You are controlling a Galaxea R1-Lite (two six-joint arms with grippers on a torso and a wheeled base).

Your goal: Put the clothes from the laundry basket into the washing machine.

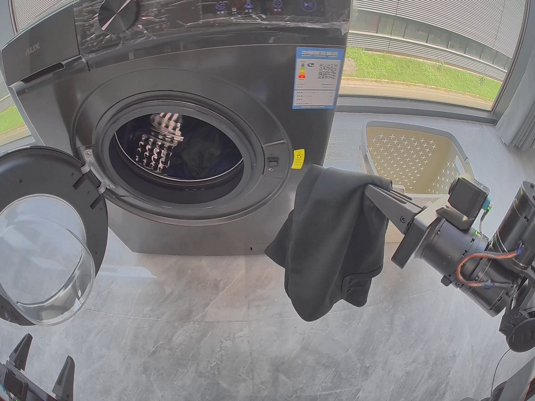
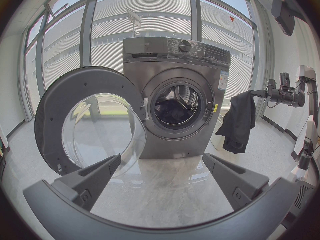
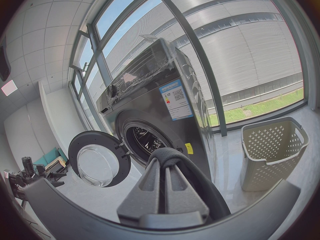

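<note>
Right end effector (image 1: 372,189) clamps a dark grey cloth garment (image 1: 329,240); slack hanging below it could catch on the grey metal washing machine (image 1: 223,68).

right gripper (image 1: 376,192) out front at mid height, jaws pinched on a dark garment (image 1: 329,240); left gripper (image 1: 46,351) low, jaws apart

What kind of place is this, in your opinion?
Probably a laundry corner, perhaps a test room: a washer with its door open, a basket beside it, tall windows behind, and a garment in the right gripper.
</note>
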